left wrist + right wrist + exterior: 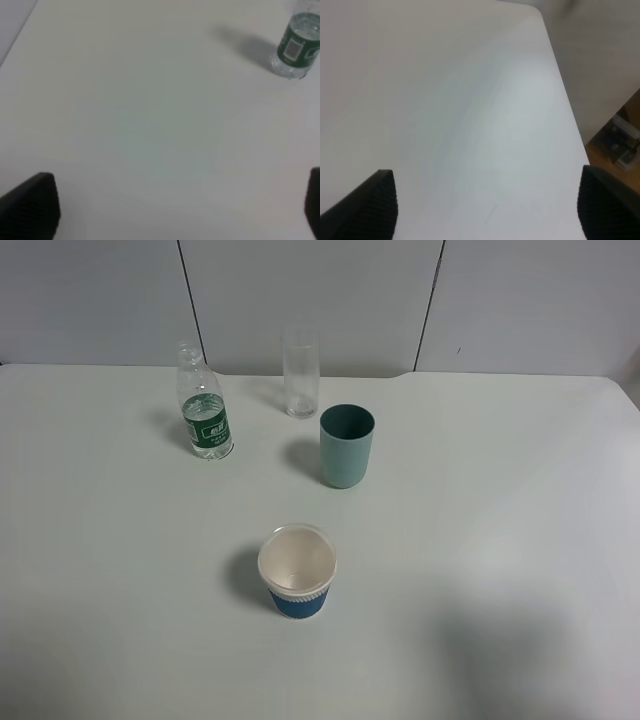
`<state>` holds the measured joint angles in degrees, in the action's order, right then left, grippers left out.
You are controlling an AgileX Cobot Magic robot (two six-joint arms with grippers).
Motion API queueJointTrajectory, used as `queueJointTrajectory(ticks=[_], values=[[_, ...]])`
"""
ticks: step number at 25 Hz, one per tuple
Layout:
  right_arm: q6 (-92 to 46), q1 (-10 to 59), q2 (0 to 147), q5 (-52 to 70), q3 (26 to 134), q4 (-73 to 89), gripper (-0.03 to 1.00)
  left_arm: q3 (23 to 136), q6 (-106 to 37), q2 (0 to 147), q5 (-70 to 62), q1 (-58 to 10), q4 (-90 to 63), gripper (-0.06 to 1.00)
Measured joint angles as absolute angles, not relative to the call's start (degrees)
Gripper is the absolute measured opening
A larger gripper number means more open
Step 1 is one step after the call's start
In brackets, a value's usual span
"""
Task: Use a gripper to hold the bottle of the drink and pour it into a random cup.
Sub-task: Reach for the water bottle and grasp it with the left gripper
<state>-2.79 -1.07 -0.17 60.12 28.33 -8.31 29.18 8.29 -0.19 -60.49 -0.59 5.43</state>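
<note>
The bottle (205, 408) stands upright at the back left of the white table (480, 540), uncapped, with a dark green label and clear drink (199, 403) inside. Its lower part also shows in the left wrist view as the bottle (296, 47), far ahead of my left gripper (180, 205), whose black jaws stand wide apart with nothing between them. The teal cup (346, 445) stands upright to the right of the bottle. My right gripper (487, 205) is open over bare table near the table's edge. Neither gripper shows in the exterior high view.
A tall clear glass (300, 372) stands behind the teal cup. A blue-and-white paper cup (297, 571) sits nearer the front, in the middle. In the right wrist view the table edge (565, 95) runs past, with floor and clutter beyond.
</note>
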Motion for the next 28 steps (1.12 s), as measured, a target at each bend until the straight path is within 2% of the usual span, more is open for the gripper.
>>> queueJointTrajectory(ticks=[28], values=[[-2.8,-1.1,-0.2,60.1,28.3,-8.3,0.74,29.2,8.3,-0.2,-60.5,-0.6,5.4,0.99]])
